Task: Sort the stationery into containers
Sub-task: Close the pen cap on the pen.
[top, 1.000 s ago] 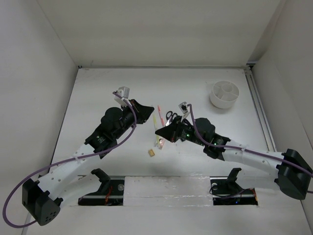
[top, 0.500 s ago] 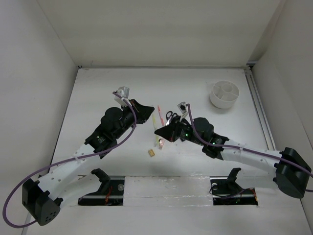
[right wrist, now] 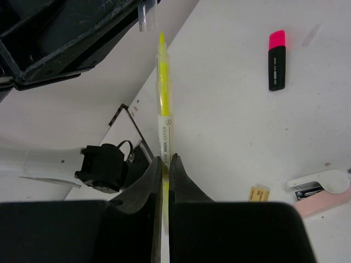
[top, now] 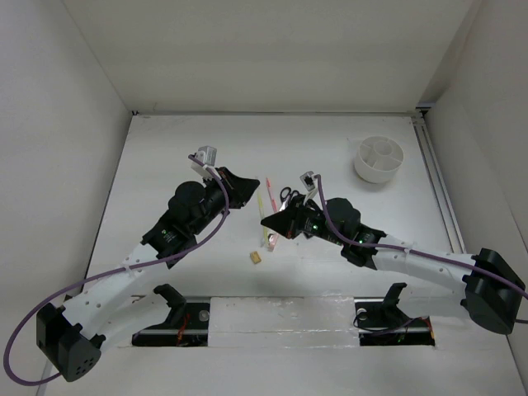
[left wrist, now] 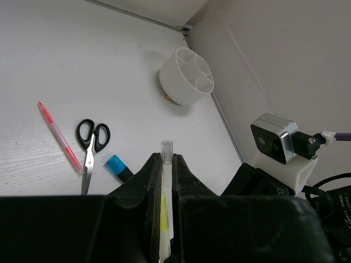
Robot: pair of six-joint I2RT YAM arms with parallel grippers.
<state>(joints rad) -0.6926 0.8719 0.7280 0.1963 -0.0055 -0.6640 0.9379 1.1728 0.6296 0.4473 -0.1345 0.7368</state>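
Right wrist view: the right claw (right wrist: 165,159) is pinched narrow on the yellow stick (right wrist: 163,87), whose free end reaches up to the black left claw (top: 252,186). From the left wrist, that claw (left wrist: 166,159) is also closed tight on a clear cap (left wrist: 166,148). I take this for the yellow stick's cap, already off it. From the top view the stick (top: 261,205) hangs between the two claws above mid-counter (top: 165,157), and the tub (top: 379,158) stands well apart at the far right.

The main risk, as I judge it, is the thin stick and its loose cap held so close together. If the arms move out of step the two may knock together. A release at the wrong moment would drop it among the things below.

Those things are the scissors (left wrist: 90,148), the red pen (left wrist: 59,137) just beside them and a blue-capped marker (left wrist: 116,166). A pink-capped marker (right wrist: 277,60), a small eraser (right wrist: 259,194) and a pink-and-white item (right wrist: 323,192) lie near the right claw. The left arm crowds any swing leftward, but the way to the tub (left wrist: 186,76) looks open.
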